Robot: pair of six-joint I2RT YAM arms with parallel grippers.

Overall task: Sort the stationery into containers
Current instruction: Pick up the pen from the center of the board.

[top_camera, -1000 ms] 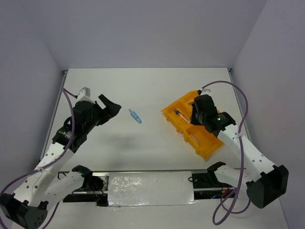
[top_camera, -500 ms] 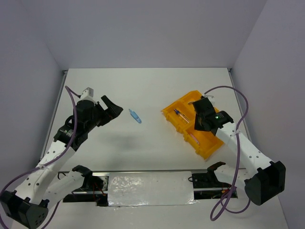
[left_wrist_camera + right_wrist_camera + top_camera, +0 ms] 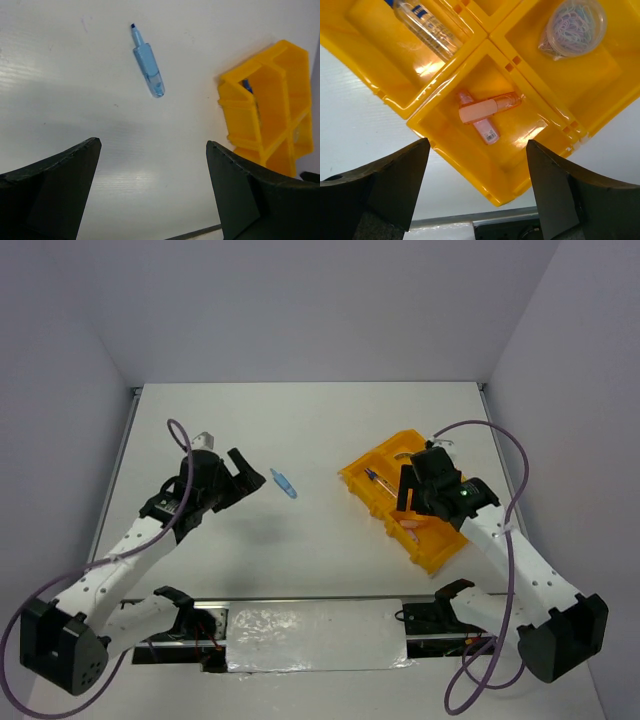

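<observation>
Upper centre of the left wrist frame, the blue pen (image 3: 148,67) lies on the table (image 3: 65,85) left of the tray (image 3: 272,107), straight ahead of the wide-open, empty left gripper (image 3: 152,145), its long axis pointing away, across the closing line.

We see two arms w/ white links (image 3: 120,552), black wrist sections (image 3: 190,495) & blocky black bases (image 3: 60,650). Thin purple cables (image 3: 517,472) loop along both. A green LED (image 3: 463,492) glows on the R wrist. Fingers (image 3: 50,190) are matte black, wedge-shaped.
</observation>
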